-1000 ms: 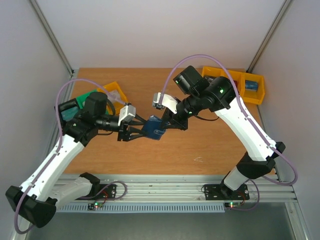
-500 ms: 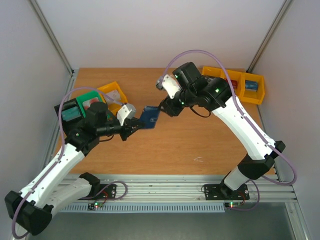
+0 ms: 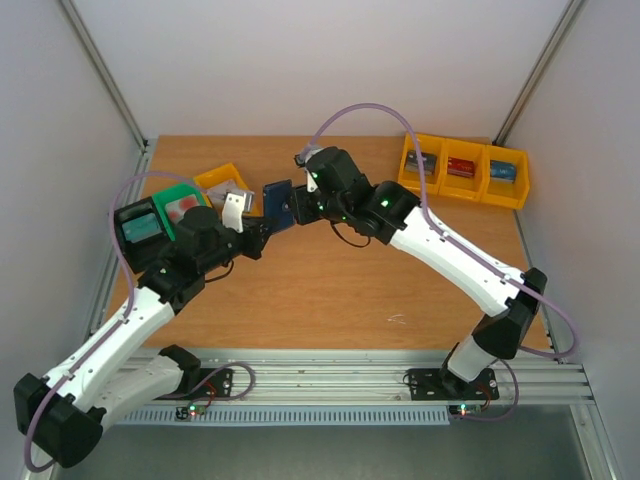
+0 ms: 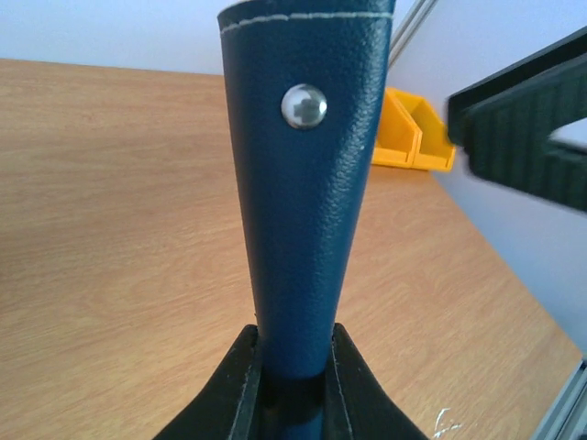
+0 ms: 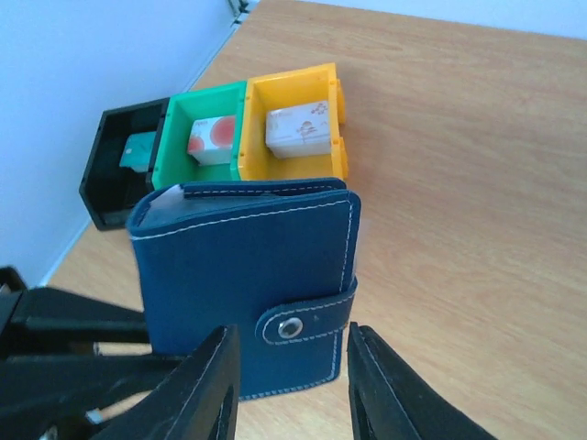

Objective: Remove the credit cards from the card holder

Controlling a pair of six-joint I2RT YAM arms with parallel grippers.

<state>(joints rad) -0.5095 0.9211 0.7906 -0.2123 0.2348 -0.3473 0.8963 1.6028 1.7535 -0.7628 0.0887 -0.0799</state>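
The card holder [image 5: 248, 266] is held above the table [image 5: 459, 137], clenched at one edge by the left pincer [image 4: 293, 376], with its snap tab [image 5: 307, 321] fastened. The right pincer [image 5: 293, 339] is released, just beside it. Opening seems to be in hand: the tab is probably to be unsnapped next.

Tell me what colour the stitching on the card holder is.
White, running along the edges of the navy card holder; the right wrist view shows it best.

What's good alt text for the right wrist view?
A closed navy card holder, held by the left gripper, fills the middle beyond the open right gripper. Behind it, a black bin, a green bin and a yellow bin sit on the table.
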